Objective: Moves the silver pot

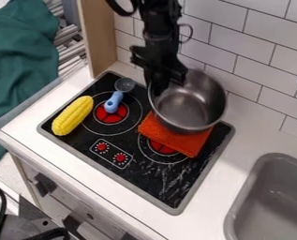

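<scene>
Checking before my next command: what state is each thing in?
Silver pot: lidless, nothing visible inside
Gripper: at the pot's rim
Orange cloth: lying flat, partly hidden by the pot
Corn: lying on the stove
Blue-handled utensil: lying across a burner

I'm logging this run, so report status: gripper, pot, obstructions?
Gripper at silver pot's rim, grip unconfirmed. Pot over orange cloth, contact unclear. Corn and blue-handled utensil on stovetop, apart from pot.

White tiled wall (pixel 241 70), wooden panel (pixel 99 35), pale countertop (pixel 238 190), gray sink (pixel 269 192)
</scene>
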`<state>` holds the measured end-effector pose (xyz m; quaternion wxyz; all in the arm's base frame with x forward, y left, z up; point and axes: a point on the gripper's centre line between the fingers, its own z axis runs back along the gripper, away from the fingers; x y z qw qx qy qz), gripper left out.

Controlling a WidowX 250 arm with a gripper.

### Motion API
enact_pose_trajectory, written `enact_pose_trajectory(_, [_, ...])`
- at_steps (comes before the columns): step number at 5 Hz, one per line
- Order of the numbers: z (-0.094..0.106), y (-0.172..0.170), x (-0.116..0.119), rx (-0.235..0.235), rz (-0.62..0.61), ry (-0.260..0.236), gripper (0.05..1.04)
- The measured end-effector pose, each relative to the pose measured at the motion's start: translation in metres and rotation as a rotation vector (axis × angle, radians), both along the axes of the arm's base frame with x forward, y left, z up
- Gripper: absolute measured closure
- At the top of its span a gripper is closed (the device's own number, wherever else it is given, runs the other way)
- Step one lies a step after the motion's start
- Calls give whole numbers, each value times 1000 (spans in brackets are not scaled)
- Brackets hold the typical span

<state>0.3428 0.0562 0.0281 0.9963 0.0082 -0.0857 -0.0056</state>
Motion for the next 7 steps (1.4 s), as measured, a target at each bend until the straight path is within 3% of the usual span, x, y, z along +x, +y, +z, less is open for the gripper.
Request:
enact_pose_trajectory(1, [19,14,-31,-40,71,-10,1029])
enact_pose_trajectory(2, [20,52,-78,-76,190,30,1029])
enact_pose_trajectory(3, [5,73,-120,-114,242,76,1029])
enact_pose_trajectory(4, [-8,85,-135,-144,266,72,1029])
enact_pose_trajectory(7, [-34,84,-127,-172,240,130,1029])
